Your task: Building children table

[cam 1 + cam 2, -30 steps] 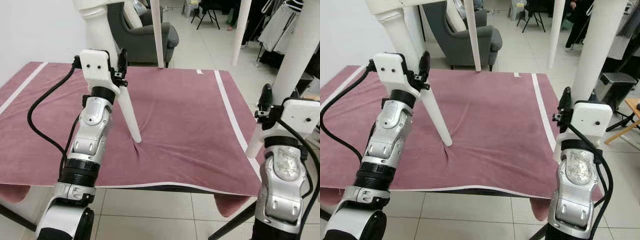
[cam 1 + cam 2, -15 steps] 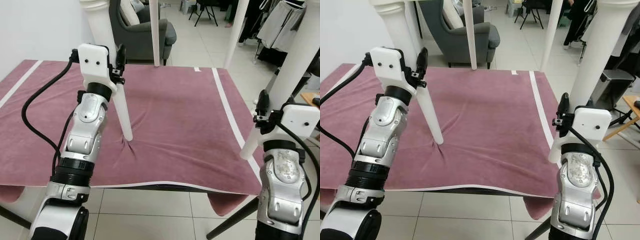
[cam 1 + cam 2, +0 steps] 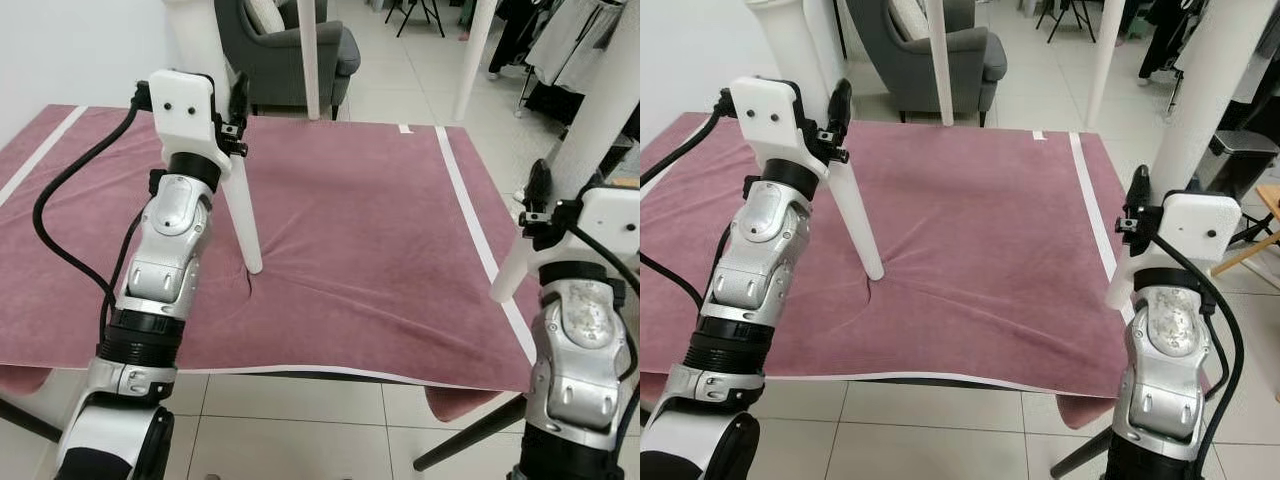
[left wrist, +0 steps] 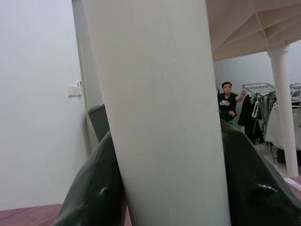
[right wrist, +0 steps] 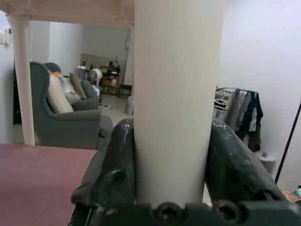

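Left table leg (image 3: 243, 215) foot slid left on maroon cloth (image 3: 370, 250) — my left gripper (image 3: 232, 110) and right gripper (image 3: 1137, 215) each clamped on leg, frame's sides. Risk: cloth bunching, foot snags.

The children table stands upright on a dark pink cloth (image 3: 360, 250). Four white round legs are visible; the top is above the eye views. The near left leg (image 3: 240, 215) narrows downward and its foot presses a small crease into the cloth. The near right leg (image 3: 1200, 110) is thick and its foot stands at the cloth's right edge. Two far legs (image 3: 309, 60) stand at the cloth's back edge.
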